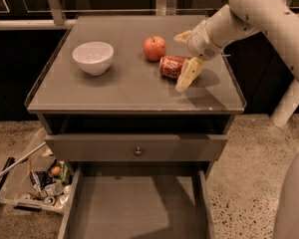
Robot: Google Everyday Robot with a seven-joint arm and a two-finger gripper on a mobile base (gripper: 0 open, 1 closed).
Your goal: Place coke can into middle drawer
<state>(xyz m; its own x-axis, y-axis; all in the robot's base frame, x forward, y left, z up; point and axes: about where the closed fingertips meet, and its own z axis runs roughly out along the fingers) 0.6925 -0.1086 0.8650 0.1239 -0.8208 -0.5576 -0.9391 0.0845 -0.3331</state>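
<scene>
The coke can [171,66] lies on its side on the cabinet top, just right of a red apple [154,48]. My gripper [185,57] is open at the can's right end. One pale finger [187,75] is at the can's near side and the other finger [182,35] is beyond its far side. The can rests on the top and is not lifted. The middle drawer [134,208] is pulled open below, its flat grey floor bare.
A white bowl [93,57] stands at the left of the cabinet top [114,91]. A shut drawer front with a round knob [137,151] sits above the open drawer. A clear bin of trash [37,183] is on the floor at the left.
</scene>
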